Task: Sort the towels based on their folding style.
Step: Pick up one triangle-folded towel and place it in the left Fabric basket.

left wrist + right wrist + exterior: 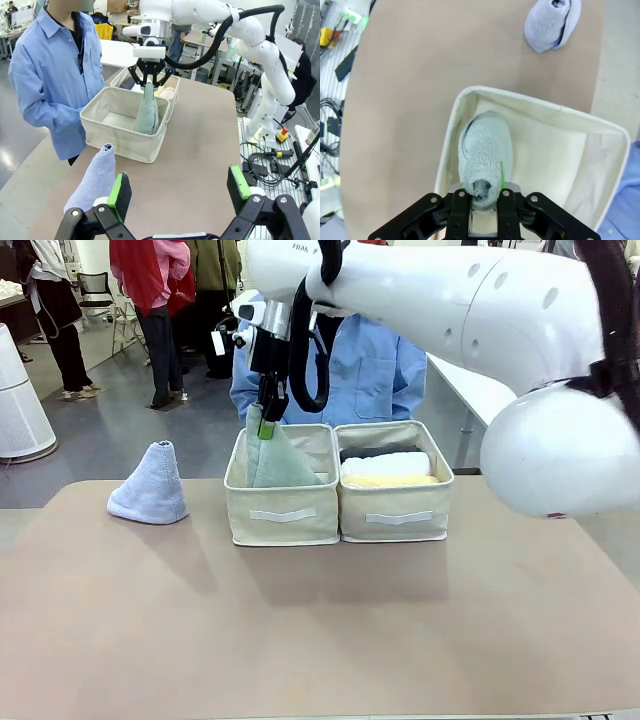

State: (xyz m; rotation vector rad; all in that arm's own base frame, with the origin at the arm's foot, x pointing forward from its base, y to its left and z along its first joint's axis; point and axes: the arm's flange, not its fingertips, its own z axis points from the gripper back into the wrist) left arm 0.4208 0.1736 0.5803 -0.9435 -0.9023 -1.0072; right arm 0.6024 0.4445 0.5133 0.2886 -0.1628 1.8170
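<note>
Right pincer is clenched on the tip of the grey-green cone towel, and the cone hangs low inside the left bin, so this looks like the drop-off step for the first cone. The next move, I'd say, is to let go and lift straight up, clear of the rim, so the terry doesn't drag out on the pads. On the left of the counter the lavender-blue cone towel stands upright, well apart from the bins. The left pincer hangs spread wide and empty well away from it, so a grab at that peak seems the job after. Count time: two cone towels, one in the bin and one out on the counter. Two beige bins stand side by side. The right bin shows three rolled towels: dark grey farthest, white in the middle, yellow nearest. A pinkish roll peeks past the rim in the left wrist view, which would make four. One person in a blue shirt stands at the far side.
</note>
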